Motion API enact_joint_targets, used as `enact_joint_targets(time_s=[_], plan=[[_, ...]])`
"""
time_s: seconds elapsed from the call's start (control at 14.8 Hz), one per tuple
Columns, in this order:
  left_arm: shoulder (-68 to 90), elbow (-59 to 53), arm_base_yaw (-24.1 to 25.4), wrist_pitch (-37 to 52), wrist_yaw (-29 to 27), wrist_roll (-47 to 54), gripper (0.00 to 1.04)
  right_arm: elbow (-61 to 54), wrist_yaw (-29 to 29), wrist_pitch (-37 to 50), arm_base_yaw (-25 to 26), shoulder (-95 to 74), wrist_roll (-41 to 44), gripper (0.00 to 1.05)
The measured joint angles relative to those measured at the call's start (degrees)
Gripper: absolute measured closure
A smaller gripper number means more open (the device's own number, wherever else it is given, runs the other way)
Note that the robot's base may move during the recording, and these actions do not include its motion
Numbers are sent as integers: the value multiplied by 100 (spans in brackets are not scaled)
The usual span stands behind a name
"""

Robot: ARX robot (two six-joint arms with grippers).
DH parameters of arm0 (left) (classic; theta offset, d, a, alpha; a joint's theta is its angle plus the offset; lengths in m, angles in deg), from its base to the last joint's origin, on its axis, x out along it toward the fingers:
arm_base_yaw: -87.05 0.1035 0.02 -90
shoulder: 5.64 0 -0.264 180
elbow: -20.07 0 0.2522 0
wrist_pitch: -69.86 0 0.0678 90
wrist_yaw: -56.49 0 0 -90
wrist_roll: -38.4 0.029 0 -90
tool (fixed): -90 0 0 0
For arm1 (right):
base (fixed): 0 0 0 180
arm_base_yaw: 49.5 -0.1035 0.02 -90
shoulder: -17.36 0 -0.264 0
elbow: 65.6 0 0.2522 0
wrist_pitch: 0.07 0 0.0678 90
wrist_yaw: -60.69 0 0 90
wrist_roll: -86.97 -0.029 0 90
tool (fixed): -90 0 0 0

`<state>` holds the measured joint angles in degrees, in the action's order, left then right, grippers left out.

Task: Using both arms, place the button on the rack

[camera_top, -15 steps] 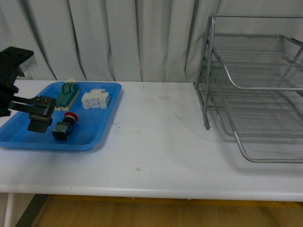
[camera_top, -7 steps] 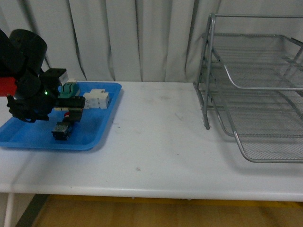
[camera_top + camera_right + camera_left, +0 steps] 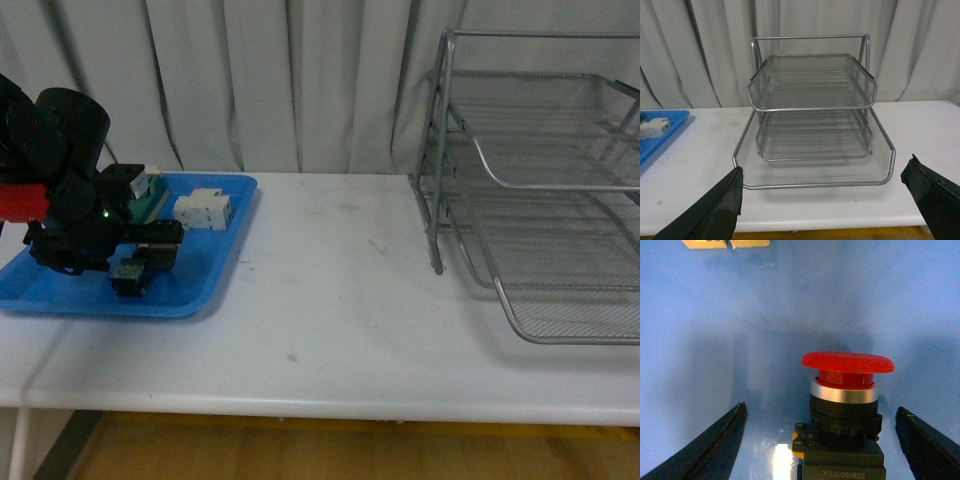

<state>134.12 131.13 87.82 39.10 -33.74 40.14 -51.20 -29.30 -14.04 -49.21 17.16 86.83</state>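
The button [image 3: 847,362], with a red mushroom cap, black collar and dark base, lies in the blue tray. In the left wrist view it sits between my left gripper's [image 3: 821,407] open fingers [image 3: 705,450], with a gap on each side. In the front view my left gripper [image 3: 150,255] is low over the button's dark base [image 3: 127,277], and the red cap is hidden by the arm. The silver wire-mesh rack [image 3: 540,200] stands at the right. My right gripper [image 3: 825,165] is open and empty, facing the rack [image 3: 812,100] from the table's front. It is out of the front view.
The blue tray [image 3: 60,295] at the left also holds a green-and-cream switch block [image 3: 150,185] and a white breaker [image 3: 203,210]. The white table [image 3: 330,300] lies between tray and rack. A grey curtain hangs behind.
My left arm has swung in over the blue tray and lowered. Its open fingers now stand either side of the button. The rack has not moved.
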Motion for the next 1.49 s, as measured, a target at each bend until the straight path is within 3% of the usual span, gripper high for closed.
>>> enact_joint_targets(time_s=[0.34, 0.41, 0.47, 0.54, 0.61, 0.74, 0.88, 1.49], plan=[[-144, -393, 4, 426, 28, -229, 66, 0, 0, 0, 0, 0, 0, 6], [-448, -855, 4, 640, 46, -293, 68, 0, 0, 0, 0, 0, 0, 6], [-1757, -2192, 20, 1432, -26, -317, 68, 0, 0, 0, 0, 0, 0, 6], [-4227, -4192, -179, 1683, -199, -302, 69, 0, -2, 0, 0, 0, 0, 6], [-6413, -5698, -588, 660, -380, -468, 69, 0, 0, 0, 0, 0, -2, 6], [-8063, -6358, -1091, -295, -920, -758, 69, 0, 0, 0, 0, 0, 0, 6], [-8920, -6481, -1303, -407, -1143, -885, 69, 0, -2, 2, 0, 0, 0, 6], [-8811, -6465, -1268, -442, -1220, -929, 69, 0, -4, 4, 0, 0, 0, 6]])
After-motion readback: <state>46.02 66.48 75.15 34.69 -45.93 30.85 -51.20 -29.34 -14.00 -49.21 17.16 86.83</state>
